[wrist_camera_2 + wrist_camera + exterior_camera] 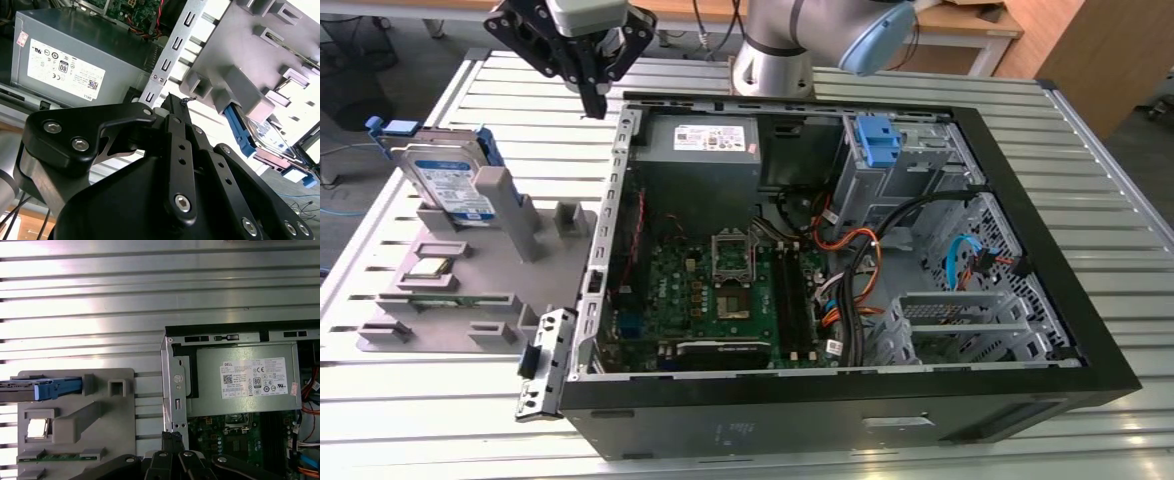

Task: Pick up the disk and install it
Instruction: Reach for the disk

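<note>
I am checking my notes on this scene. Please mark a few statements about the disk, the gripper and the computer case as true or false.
1. The disk stands on its edge in the grey holder. True.
2. The gripper holds the disk. False: it is shut on nothing and is apart from the disk.
3. The computer case lies open, with its green board visible. True.
4. The disk is inside the case. False: it is in the holder outside the case, on the exterior view's left.
5. The power supply box lies on the table outside the case. False: it sits inside the case.
</note>
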Tool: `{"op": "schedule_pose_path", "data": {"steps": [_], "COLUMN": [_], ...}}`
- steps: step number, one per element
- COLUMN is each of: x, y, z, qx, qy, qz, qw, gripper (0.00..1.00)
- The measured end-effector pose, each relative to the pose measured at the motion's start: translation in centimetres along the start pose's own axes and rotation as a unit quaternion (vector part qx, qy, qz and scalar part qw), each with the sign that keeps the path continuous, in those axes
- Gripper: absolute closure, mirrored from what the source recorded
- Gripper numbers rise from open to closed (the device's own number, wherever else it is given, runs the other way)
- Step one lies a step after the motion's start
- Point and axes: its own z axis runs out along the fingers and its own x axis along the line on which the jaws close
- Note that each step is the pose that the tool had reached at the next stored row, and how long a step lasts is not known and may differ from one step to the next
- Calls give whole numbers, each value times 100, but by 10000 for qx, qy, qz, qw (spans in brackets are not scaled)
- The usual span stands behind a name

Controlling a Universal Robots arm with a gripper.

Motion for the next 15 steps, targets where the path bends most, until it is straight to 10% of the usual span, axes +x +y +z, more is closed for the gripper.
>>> {"op": "schedule_pose_path", "data": {"steps": [15], "x": [76], "y": [-6], "z": [-2], "qx": [0], "qy": [0], "qz": [0], "qw": [10000], "gripper": [90]}}
